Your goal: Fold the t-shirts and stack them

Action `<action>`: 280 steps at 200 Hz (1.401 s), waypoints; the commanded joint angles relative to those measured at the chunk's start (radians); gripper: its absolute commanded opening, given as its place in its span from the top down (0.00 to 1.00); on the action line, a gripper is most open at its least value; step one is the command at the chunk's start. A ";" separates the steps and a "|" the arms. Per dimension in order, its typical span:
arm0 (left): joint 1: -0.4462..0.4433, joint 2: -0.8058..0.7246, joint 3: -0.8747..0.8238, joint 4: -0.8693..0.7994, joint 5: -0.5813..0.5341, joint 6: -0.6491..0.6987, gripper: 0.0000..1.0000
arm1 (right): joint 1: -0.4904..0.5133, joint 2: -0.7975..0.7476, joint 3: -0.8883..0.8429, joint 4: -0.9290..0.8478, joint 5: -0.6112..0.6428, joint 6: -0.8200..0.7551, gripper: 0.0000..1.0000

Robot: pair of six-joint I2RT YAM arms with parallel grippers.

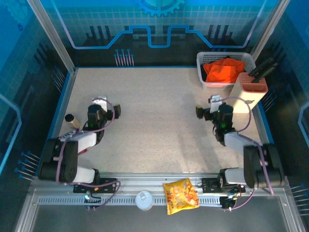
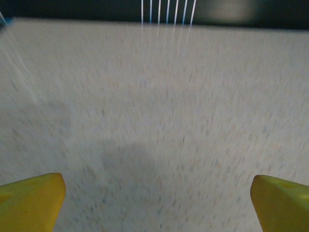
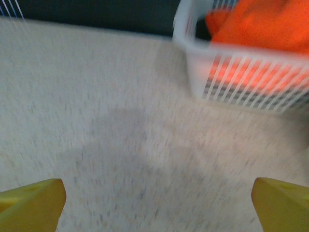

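The speckled beige desk [image 1: 154,121] is bare across its middle, and everything the task needs sits in its far right corner. There a white slatted plastic basket [image 1: 207,83] stands with its long side running left to right along the back edge. A tall tan block holder with dark handles [image 1: 248,92] stands just beside the basket's near right end. The plain bright orange cloth t-shirt [image 1: 223,70] lies bunched inside the basket, heaped above the rim, so it has no long axis of its own to line up with. Something dark lies under and beside it, seen through the slats from the right wrist, but I cannot tell whether that is a second shirt. From the right end effector [image 1: 205,105] the basket lies ahead and a little to the right. It is near but not touching, with open desk between them. The left end effector [image 1: 107,104] is well apart from it, across the width of the desk, and faces only bare surface. I judge the right arm the nearer one for the first reach. It would go up over the near wall and down into the cloth, keeping left of the block holder. Both end effectors stand spread as wide as they go and hold nothing. The yellow fingertips [image 3: 34,200] of the right one sit at the lower corners of its wrist view with empty desk between them.
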 commanded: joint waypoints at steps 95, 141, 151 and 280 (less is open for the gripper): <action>-0.085 -0.246 0.584 -1.007 -0.147 -0.278 0.01 | -0.075 0.608 1.406 -1.264 0.126 0.097 0.06; -0.086 -0.259 0.606 -1.042 -0.106 -0.282 0.01 | -0.076 0.898 1.741 -1.376 0.255 0.142 0.13; -0.086 -0.259 0.608 -1.045 -0.099 -0.281 0.01 | -0.079 0.952 1.802 -1.405 0.288 0.159 0.13; -0.086 -0.261 0.618 -1.059 -0.064 -0.271 0.01 | -0.095 1.123 1.988 -1.420 0.333 0.167 0.88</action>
